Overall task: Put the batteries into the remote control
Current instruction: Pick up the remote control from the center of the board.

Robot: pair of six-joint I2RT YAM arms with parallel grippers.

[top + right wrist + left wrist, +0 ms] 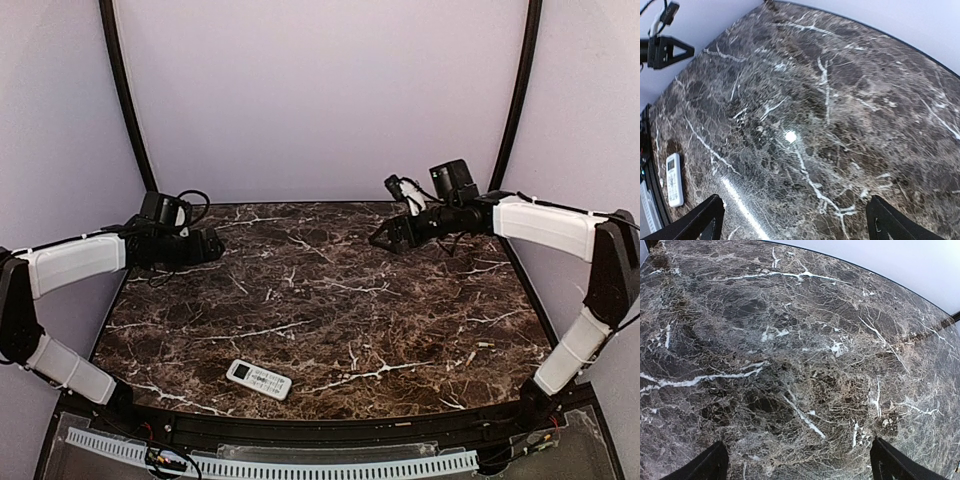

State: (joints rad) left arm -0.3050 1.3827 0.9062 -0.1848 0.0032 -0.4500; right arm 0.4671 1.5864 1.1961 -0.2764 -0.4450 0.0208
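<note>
The white remote control (pixel 259 379) lies face up near the table's front edge, left of centre, with its screen and button rows showing. It also shows at the lower left of the right wrist view (pixel 674 179). I cannot make out the batteries against the dark marble in any view. My left gripper (pixel 211 245) hovers at the back left, open and empty, over bare marble (pixel 799 442). My right gripper (pixel 384 237) hovers at the back right, open and empty (pixel 795 198). Both are far from the remote.
The brown marble tabletop (pixel 330 290) is ringed by a black rim and pale walls. A small pale sliver (pixel 487 345) lies at the right front; I cannot tell what it is. The left gripper (pixel 670 50) shows at the top left of the right wrist view.
</note>
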